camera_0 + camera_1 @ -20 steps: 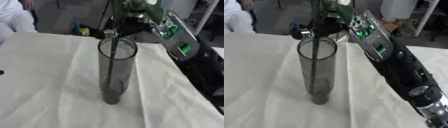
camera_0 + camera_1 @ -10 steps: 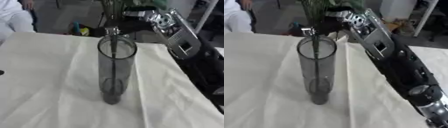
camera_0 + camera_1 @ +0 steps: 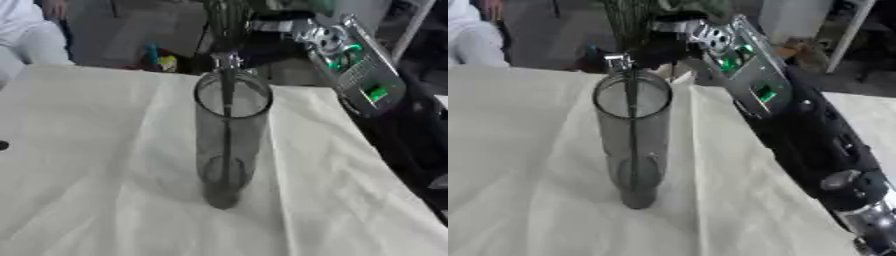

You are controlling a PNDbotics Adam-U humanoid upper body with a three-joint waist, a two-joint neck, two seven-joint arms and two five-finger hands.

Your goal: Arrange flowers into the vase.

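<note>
My right robot hand (image 3: 667, 42) pinches the flower stems (image 3: 627, 20) above the vase (image 3: 633, 140); one stem (image 3: 226, 130) runs down inside it, upright on the cloth-covered surface (image 3: 87, 165).

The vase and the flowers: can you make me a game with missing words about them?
1. The vase stands upright on a white ____.
2. The flower stems go down ____ the vase.
3. The robot's ____ hand holds the stems above the rim.
4. You can see through the vase because it is ____.

Missing words: cloth; inside; right; clear
</note>
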